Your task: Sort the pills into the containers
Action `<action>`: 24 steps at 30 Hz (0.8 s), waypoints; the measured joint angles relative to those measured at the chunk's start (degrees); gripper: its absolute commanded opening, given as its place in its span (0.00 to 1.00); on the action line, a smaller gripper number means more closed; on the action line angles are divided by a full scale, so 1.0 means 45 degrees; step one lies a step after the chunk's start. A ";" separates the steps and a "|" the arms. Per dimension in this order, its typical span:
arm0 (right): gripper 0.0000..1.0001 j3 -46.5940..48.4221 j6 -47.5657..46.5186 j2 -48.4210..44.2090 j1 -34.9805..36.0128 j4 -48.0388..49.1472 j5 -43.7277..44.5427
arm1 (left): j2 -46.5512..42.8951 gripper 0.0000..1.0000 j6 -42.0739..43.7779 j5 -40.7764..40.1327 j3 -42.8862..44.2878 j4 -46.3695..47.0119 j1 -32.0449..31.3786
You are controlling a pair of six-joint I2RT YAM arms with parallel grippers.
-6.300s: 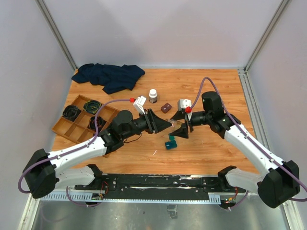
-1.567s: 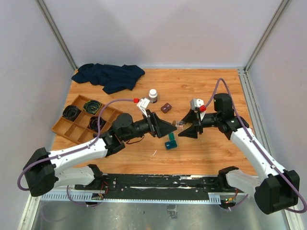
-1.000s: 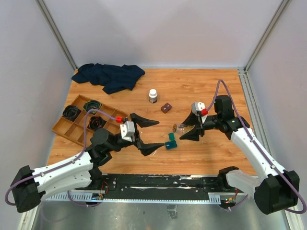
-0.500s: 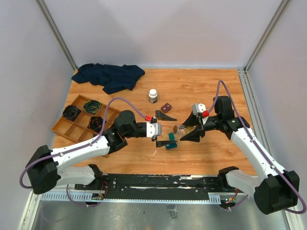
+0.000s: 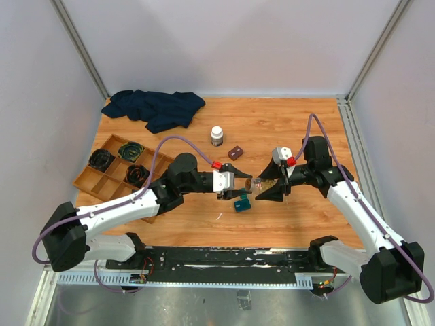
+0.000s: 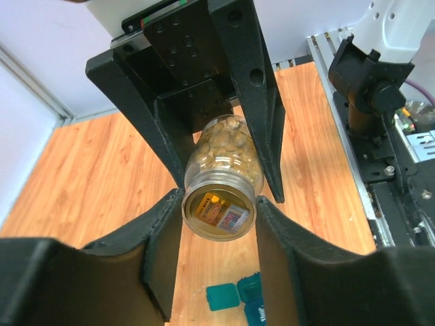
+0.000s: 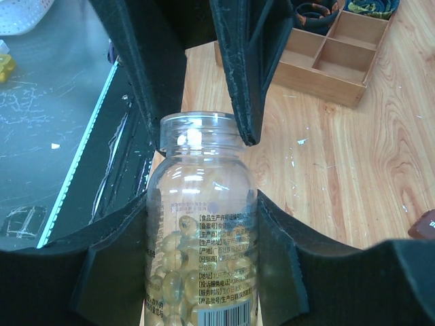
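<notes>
**Pill sorting: barely off the ground**

Left gripper (image 6: 219, 202), hanging just past the open teal case (image 5: 241, 203) on the table (image 5: 306, 129), sat narrow on the neck end of the pill bottle (image 6: 228, 149), with fingers against both sides. Right gripper (image 7: 202, 200) was clamped on the body of the same bottle, which was held sideways in the air. The bottle was loaded and I couldn't spot a single pill in the case (it's tiny in frame). My read: all the sorting was left to do. Farther back, a white bottle (image 5: 217, 135) stood untouched.
</notes>
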 measured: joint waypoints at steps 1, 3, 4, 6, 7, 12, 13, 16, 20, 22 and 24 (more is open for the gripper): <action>0.01 0.0000 -0.0005 0.0000 0.0000 -0.0005 0.0005 | 0.0015 0.26 -0.0044 0.0015 0.0000 0.0005 0.0005; 0.01 0.0000 -0.0005 0.0000 0.0000 -0.0029 0.0010 | 0.0039 0.13 -0.0136 0.0029 0.0000 0.0024 0.0015; 0.01 0.0000 -0.0005 0.0000 0.0000 -0.0029 0.0010 | 0.0049 0.09 -0.0180 0.0034 0.0000 0.0034 0.0019; 0.01 0.0000 -0.0005 0.0000 0.0000 -0.0053 0.0019 | 0.0068 0.03 -0.0350 0.0029 0.0000 0.0049 0.0024; 0.01 0.0000 0.0000 0.0000 0.0000 -0.0078 0.0019 | 0.0083 0.01 -0.0529 0.0024 0.0000 0.0068 0.0029; 0.01 0.0000 0.0034 0.0000 -0.0063 -0.0121 0.0170 | 0.0316 0.00 -0.2866 -0.0185 0.0112 0.0296 0.0170; 0.01 0.0000 0.0078 0.0000 -0.0121 -0.0131 0.0262 | 0.0427 0.00 -0.3662 -0.0355 0.0160 0.0340 0.0199; 0.01 0.0000 0.0228 0.0015 -0.0296 -0.0175 0.0495 | 0.0797 0.00 -0.6664 -0.1088 0.0345 0.0452 0.0277; 0.01 0.0000 0.0529 0.0024 -0.0432 -0.0049 0.0806 | 0.0981 0.00 -1.1074 -0.2521 0.0291 0.0534 0.0282; 0.01 0.0005 0.0695 0.0044 -0.0432 0.0097 0.0967 | 0.0981 0.00 -1.2862 -0.3288 0.0189 0.0534 0.0214; 0.00 0.0005 0.0782 0.0112 -0.0432 0.0121 0.1103 | 0.0981 0.00 -1.4270 -0.4129 0.0068 0.0520 0.0058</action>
